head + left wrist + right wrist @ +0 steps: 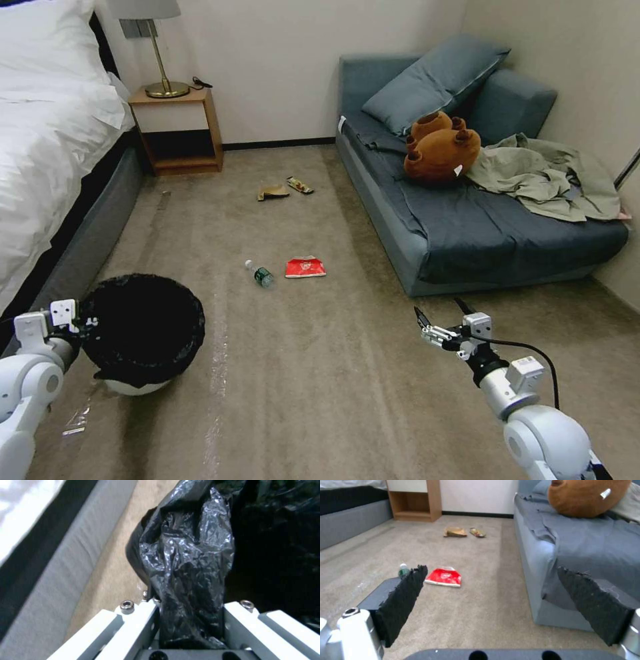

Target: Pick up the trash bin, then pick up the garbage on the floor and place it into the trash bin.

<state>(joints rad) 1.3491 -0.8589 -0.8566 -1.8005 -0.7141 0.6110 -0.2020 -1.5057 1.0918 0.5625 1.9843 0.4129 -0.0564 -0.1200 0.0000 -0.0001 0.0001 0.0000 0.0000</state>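
Even soft indoor light, faint shadows, glare on black bag liner [186, 555], left wrist view blurred

Lower left of head view: trash bin [137, 387] white, lined with glossy black bag [141, 327]. Centre: bottle [260, 273] clear, green label; snack packet [305, 267] red. Further up: paper scrap [273, 193] tan, candy wrapper [300, 185] yellow-brown. Carpet [320, 373] beige. Upper right: sofa [467, 227] blue-grey, plush bear [440, 150] brown, garment [547, 177] olive-green. Bedding [47, 113] white.
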